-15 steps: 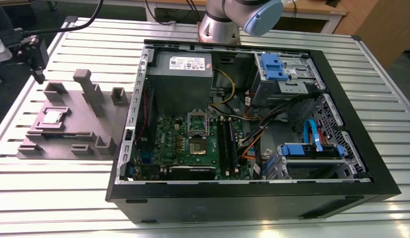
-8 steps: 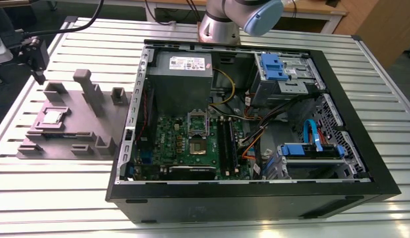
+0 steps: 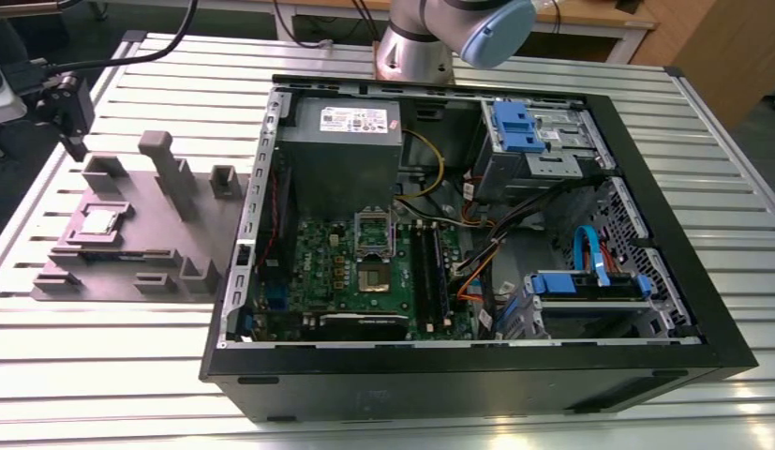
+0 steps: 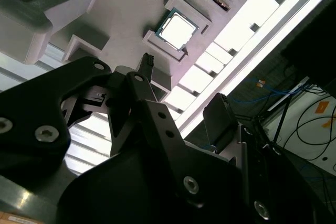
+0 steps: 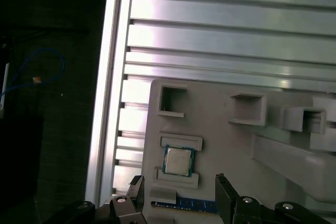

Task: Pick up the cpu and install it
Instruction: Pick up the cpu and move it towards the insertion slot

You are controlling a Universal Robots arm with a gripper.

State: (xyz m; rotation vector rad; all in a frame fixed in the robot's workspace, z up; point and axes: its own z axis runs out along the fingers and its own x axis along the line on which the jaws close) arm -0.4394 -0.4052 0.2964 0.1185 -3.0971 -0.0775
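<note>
The small square cpu has a smooth silvery metal top that shines brightly, with a darker blue-green rim. The purple-grey moulded plastic tray looks matt. The ribbed aluminium table has a brushed gleam. The black gripper is matt, with shiny metal screws. The black computer case is dull outside and bare grey sheet metal within.

The exterior view looks down at a slant from high and well back, taking in the desk, the open computer case and, at the exterior view's left, the tray. Both wrist views sit close above that tray, looking past the hand; the second wrist view seems more tilted. All three views share the cpu.
</note>
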